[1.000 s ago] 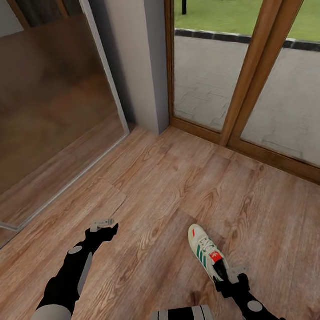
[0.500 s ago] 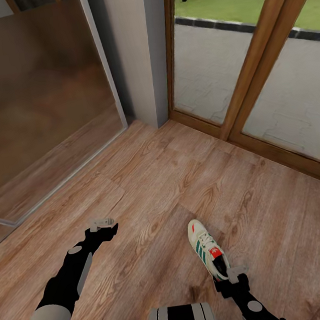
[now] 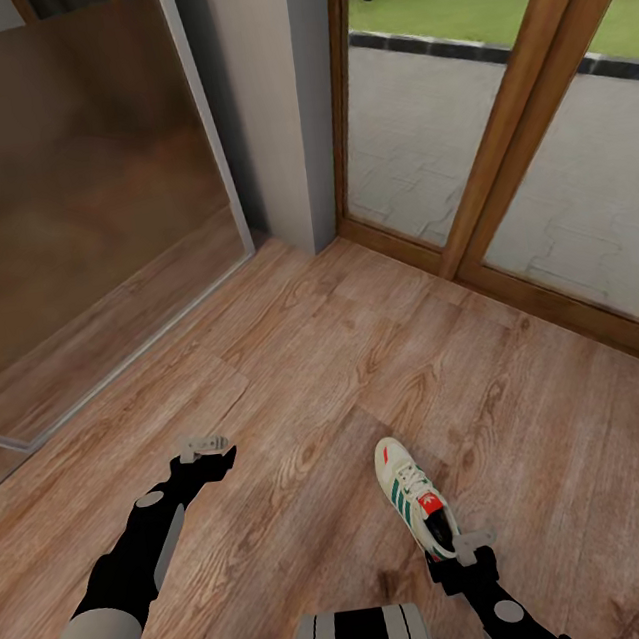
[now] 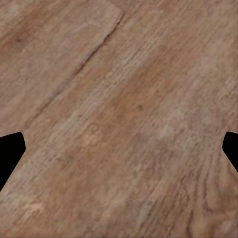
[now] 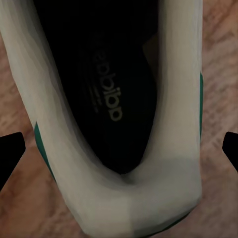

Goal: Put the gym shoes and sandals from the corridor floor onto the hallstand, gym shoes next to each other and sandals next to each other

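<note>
- Wood-plank floor runs across the head view, light brown with clear grain, up to a grey wall corner and a wood-framed glass door that looks out on paving and grass.
- At the view's left a large glass panel in a pale frame reflects the floor.
- One gym shoe, white with green stripes and a red tongue patch, lies on the floor in the lower middle, toe pointing away from the robot.
- Right hand sits at the shoe's heel end, just above its opening; from this view I cannot tell whether it touches the shoe.
- Left hand hangs over bare floor, well apart from the shoe, with nothing in it.
- Left wrist view: bare floor planks, with the dark fingertips at the two side edges, so this hand is spread wide.
- Right wrist view: the shoe is seen close, looking down into its dark inside past the white heel rim, a green stripe on each flank.
- Dark fingertips stand at the far side edges, outside the shoe's walls, so this hand is wide apart and not clamped on it.
</note>
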Available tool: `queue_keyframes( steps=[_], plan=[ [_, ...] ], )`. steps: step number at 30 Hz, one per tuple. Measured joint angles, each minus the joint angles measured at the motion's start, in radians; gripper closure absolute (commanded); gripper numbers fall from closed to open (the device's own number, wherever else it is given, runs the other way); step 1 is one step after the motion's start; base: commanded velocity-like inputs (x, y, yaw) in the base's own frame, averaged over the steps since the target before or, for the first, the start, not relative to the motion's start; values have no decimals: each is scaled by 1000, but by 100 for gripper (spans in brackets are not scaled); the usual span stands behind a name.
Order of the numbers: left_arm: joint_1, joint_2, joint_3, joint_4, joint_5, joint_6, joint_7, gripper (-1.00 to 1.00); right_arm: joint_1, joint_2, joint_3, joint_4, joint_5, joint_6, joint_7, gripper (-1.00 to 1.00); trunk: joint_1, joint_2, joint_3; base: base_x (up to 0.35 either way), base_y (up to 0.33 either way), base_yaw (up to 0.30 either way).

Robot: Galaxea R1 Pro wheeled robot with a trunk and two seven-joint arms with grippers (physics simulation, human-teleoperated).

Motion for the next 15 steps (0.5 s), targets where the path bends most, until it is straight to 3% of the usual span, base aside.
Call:
queue_keyframes(
  steps=[15],
  plan=[
    [1, -1, 0, 2, 1, -2, 4, -100, 0, 0, 0, 0, 0, 0, 0, -100, 0, 0, 0, 0, 0, 0]
  ],
)
